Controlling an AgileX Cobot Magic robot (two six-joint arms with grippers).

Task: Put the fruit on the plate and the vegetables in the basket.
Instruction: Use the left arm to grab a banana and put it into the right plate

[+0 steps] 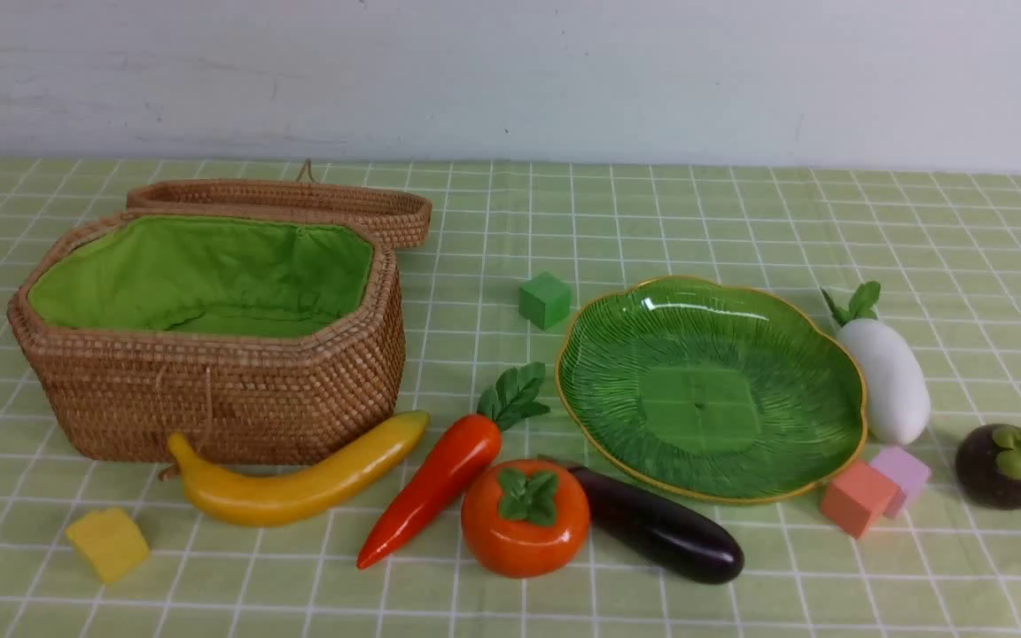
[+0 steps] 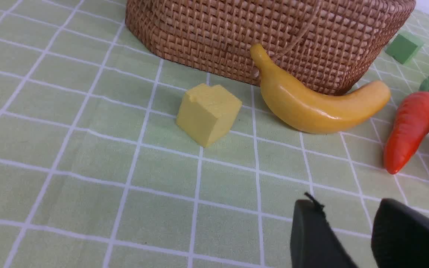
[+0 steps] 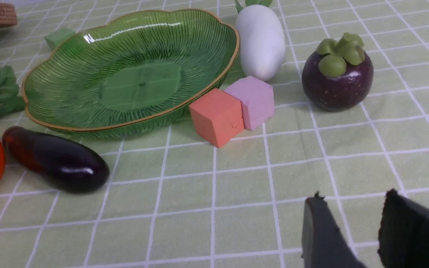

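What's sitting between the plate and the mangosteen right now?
Two touching foam cubes: the orange cube beside the plate rim, the pink cube nearer the mangosteen. Front and right wrist views both show them.

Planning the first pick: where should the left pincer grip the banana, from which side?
Probably the thick middle of the banana, from above, jaws across its width. It lies flat, bowed away from the basket, so the middle leaves the far jaw most room; the stem end seems to touch the wicker.
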